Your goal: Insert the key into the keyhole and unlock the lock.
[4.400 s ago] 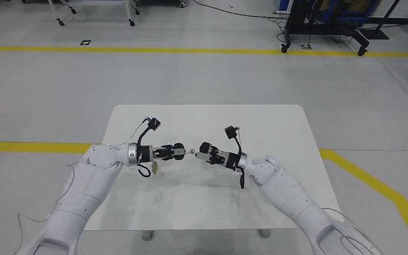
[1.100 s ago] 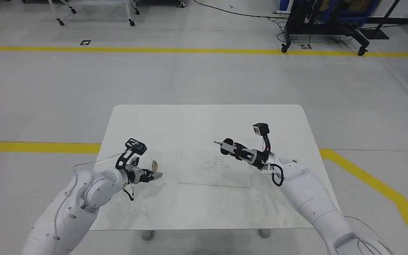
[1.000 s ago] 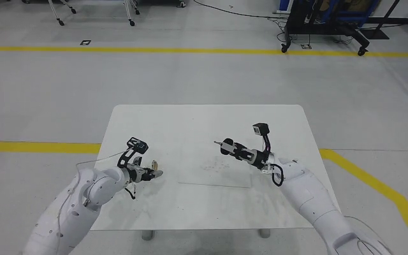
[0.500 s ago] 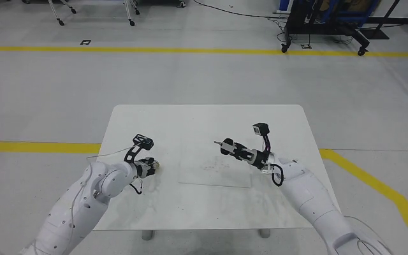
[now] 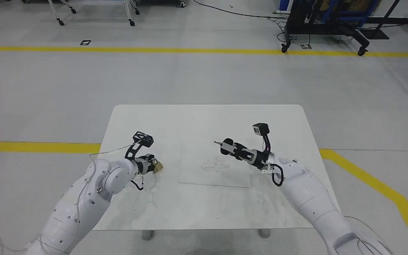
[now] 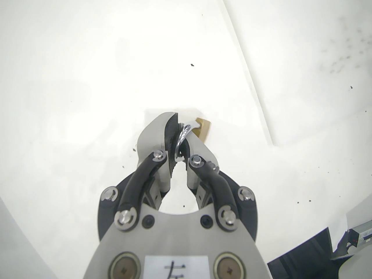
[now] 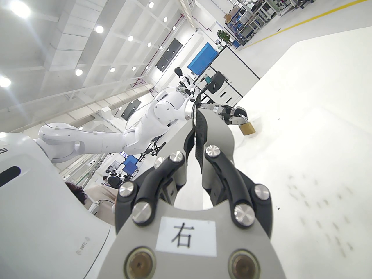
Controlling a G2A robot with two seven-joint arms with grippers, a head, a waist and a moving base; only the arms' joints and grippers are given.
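Over the white table (image 5: 268, 121), your left gripper (image 6: 182, 134) pinches the lock (image 6: 204, 129) by its shackle, brass body just past the jaws. Your right gripper (image 7: 195, 119) is pressed together on the key (image 5: 217, 142), tip poking beyond them.

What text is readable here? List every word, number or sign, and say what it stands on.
"左": left label, on the base of the left gripper.
"右": right label, on the base of the right gripper.
On the lock and the key: no print can be made out.
On the screens in the hall behind: too small to read.
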